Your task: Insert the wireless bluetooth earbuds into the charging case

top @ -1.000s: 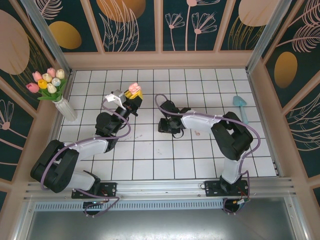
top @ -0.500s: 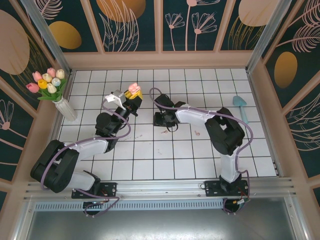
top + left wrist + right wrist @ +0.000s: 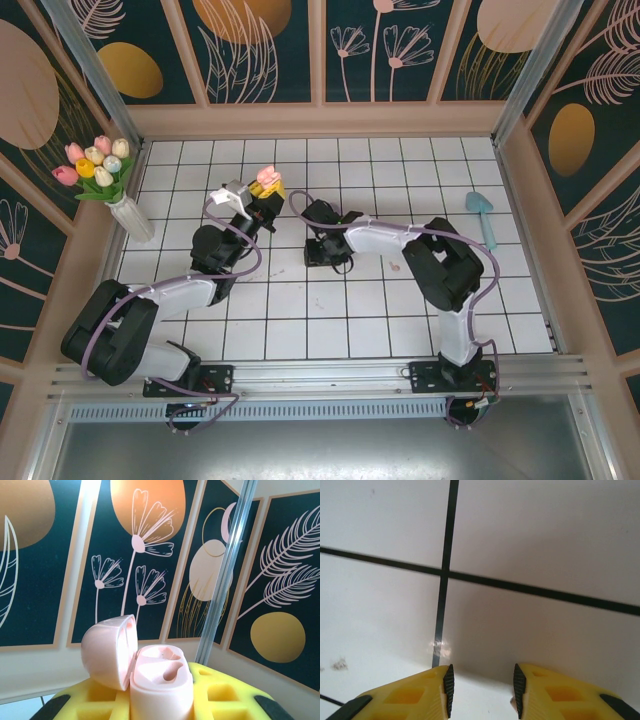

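Left wrist: one open charging case [image 3: 161,680] gripped by left pincer [image 3: 159,702].

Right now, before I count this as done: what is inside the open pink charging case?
The charging case has its lid flipped back; its two moulded wells look empty, nothing seated in them. Its near rim hides the wells' bottoms.

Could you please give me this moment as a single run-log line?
left end effector: shut on charging case, lid open | right end effector: over tiled floor, jaws apart, grip unclear
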Robot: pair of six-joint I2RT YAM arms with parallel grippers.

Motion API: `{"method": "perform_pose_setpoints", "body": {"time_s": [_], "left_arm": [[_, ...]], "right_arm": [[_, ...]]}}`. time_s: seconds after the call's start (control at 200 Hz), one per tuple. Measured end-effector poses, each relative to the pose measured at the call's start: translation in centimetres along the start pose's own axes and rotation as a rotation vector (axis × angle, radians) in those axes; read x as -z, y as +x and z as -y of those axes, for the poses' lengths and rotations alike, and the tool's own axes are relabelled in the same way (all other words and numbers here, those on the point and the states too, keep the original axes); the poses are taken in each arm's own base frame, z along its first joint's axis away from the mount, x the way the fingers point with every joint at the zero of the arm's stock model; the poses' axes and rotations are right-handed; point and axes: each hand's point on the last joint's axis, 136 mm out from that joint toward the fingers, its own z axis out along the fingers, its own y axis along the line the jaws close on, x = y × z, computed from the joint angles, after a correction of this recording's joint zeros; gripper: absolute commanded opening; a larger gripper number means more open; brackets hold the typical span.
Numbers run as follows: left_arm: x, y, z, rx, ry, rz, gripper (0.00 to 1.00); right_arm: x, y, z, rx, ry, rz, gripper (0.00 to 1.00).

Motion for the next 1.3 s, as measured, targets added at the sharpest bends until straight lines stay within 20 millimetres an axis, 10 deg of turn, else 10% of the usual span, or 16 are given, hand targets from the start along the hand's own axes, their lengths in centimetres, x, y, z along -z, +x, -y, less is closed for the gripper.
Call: {"method": "perform_pose_setpoints", "body": {"time_s": [0.4, 0.721, 1.021, 1.301], "left_arm": [[0.0, 0.0, 0.0, 0.000, 0.000, 0.000, 0.00], [0.0, -0.1, 0.0, 0.000, 0.001, 0.005, 0.00], [0.0, 0.1, 0.0, 0.001, 0.000, 0.000, 0.00], [-0.1, 0.3, -0.1, 0.002, -0.001, -0.004, 0.00]], "right_arm": [[1.2, 2.3, 0.9, 0.072, 0.053, -0.042, 0.42], [7.1, 0.9, -0.8, -0.073, -0.048, 0.096, 0.58], [4.4, 6.3, 0.2, -0.164, -0.053, -0.018, 0.58], [3.6, 6.5, -0.2, -0.203, -0.083, -0.007, 0.58]]}}
